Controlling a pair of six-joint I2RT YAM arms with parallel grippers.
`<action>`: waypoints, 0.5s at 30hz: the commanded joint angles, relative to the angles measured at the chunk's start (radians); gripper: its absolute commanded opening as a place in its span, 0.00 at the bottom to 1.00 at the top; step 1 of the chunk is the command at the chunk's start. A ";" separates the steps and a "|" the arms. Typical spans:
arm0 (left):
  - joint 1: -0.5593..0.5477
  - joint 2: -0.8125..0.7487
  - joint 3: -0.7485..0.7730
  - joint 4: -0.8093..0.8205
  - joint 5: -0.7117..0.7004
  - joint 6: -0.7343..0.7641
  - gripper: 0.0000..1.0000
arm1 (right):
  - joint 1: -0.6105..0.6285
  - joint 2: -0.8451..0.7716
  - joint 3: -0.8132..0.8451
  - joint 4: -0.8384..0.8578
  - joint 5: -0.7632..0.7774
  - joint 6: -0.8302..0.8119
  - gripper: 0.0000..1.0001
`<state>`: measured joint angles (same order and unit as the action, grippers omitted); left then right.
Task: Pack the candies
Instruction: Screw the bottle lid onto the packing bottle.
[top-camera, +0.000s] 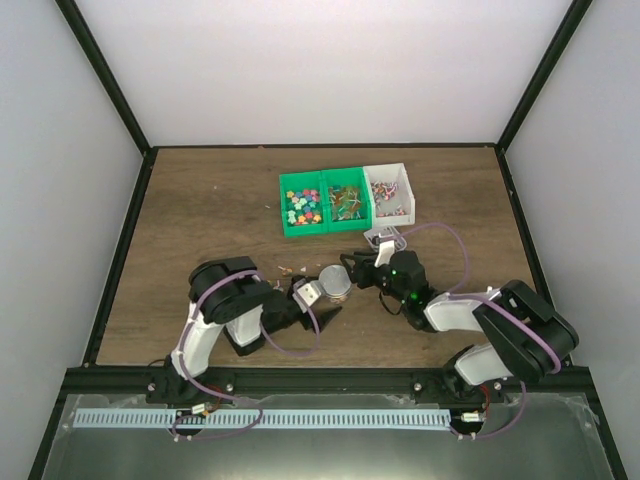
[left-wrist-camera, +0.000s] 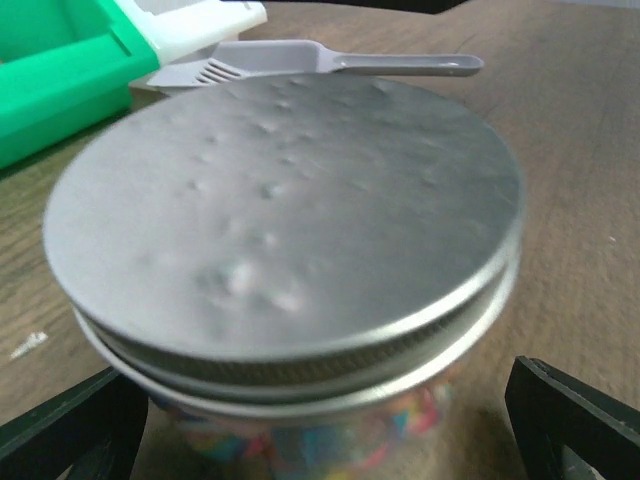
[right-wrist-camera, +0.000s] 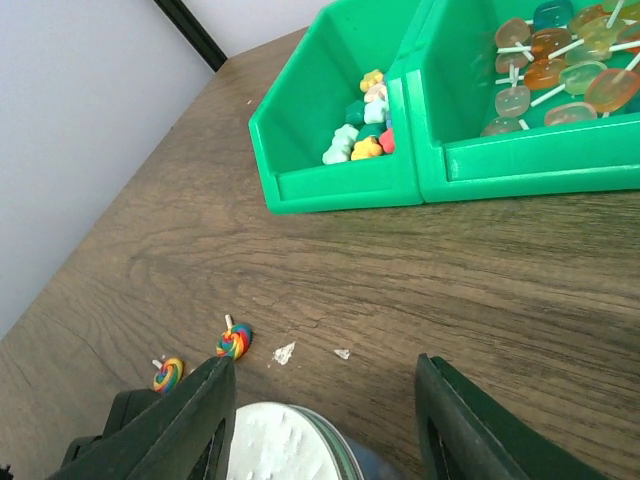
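Lidded jar between two spread tools

The left tool (left-wrist-camera: 320, 415) stood spread, not gripping, either side of the clear jar (left-wrist-camera: 190, 432) holding the tiny bright candies (left-wrist-camera: 405, 418). The right tool (right-wrist-camera: 328, 365), also spread, hung over its round grey metal lid (left-wrist-camera: 285, 210). Advice: pinch the jar firmly before twisting the lid.

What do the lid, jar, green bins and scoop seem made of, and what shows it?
Lid: likely metal, dull grey, dimpled, ridged rim.
Jar: clear glass or plastic; colours show through.
Bins: glossy moulded plastic, by their sheen.
Scoop: probably matte grey plastic.
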<state>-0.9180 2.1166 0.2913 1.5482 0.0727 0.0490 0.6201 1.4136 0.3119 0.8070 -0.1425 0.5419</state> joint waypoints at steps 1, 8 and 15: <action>0.032 0.051 0.024 0.225 -0.061 0.042 1.00 | -0.004 0.010 0.044 -0.012 0.003 -0.019 0.51; 0.043 0.065 0.085 0.223 -0.004 0.038 1.00 | -0.005 0.022 0.057 -0.012 0.017 -0.029 0.51; 0.043 0.091 0.117 0.223 0.010 0.024 1.00 | -0.005 0.059 0.054 -0.004 0.022 -0.025 0.50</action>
<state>-0.8814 2.1735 0.4049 1.5471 0.0654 0.0475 0.6193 1.4441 0.3378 0.7929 -0.1360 0.5320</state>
